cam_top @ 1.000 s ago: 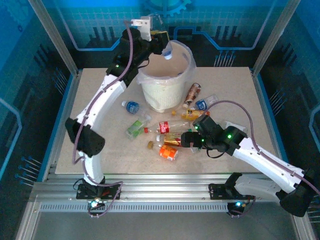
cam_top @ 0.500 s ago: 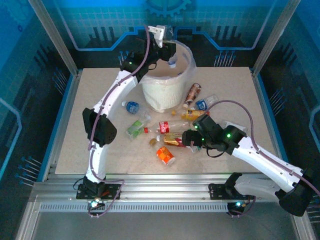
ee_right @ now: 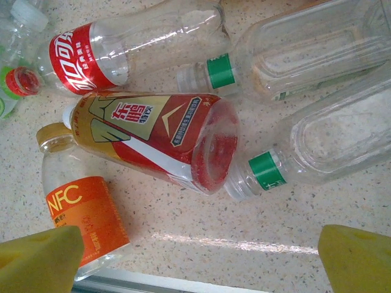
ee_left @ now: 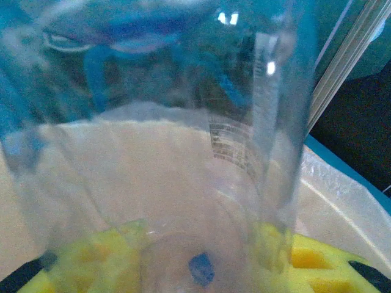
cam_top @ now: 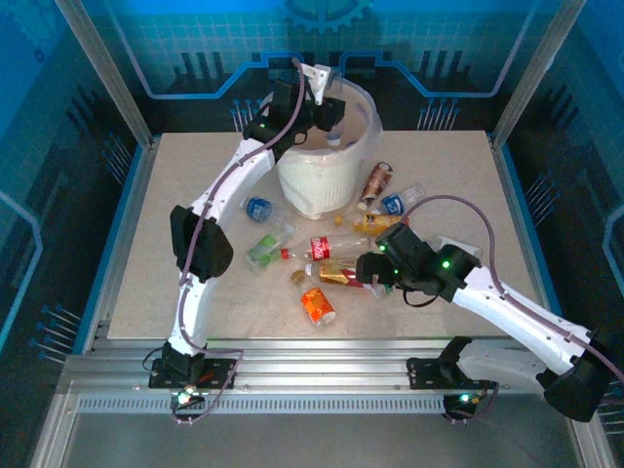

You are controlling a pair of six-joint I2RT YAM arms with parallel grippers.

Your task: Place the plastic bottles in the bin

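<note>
Plastic bottles (cam_top: pixel 327 247) lie scattered on the table (cam_top: pixel 175 195) in front of the bin (cam_top: pixel 312 190). One clear bottle (ee_left: pixel 183 152) is clamped between the yellow pads (ee_left: pixel 91 262) of my left gripper (cam_top: pixel 330 122), over the bin's open mouth. Its printed strip is too blurred for me to read (a small blue cap shows low down).

My right gripper (ee_right: pixel 198 244) hovers low over the pile with its fingers (ee_right: pixel 36 259) spread wide, holding nothing. Under it lie:
- a Coca-Cola bottle (ee_right: pixel 79 55), its red label in white Chinese script
- a red-and-gold bottle (ee_right: pixel 146 131) marked 东鹏
- an orange-labelled bottle (ee_right: pixel 76 210) reading NFC
- two clear bottles with green neck bands (ee_right: pixel 267 171) (no lettering I can make out)
</note>
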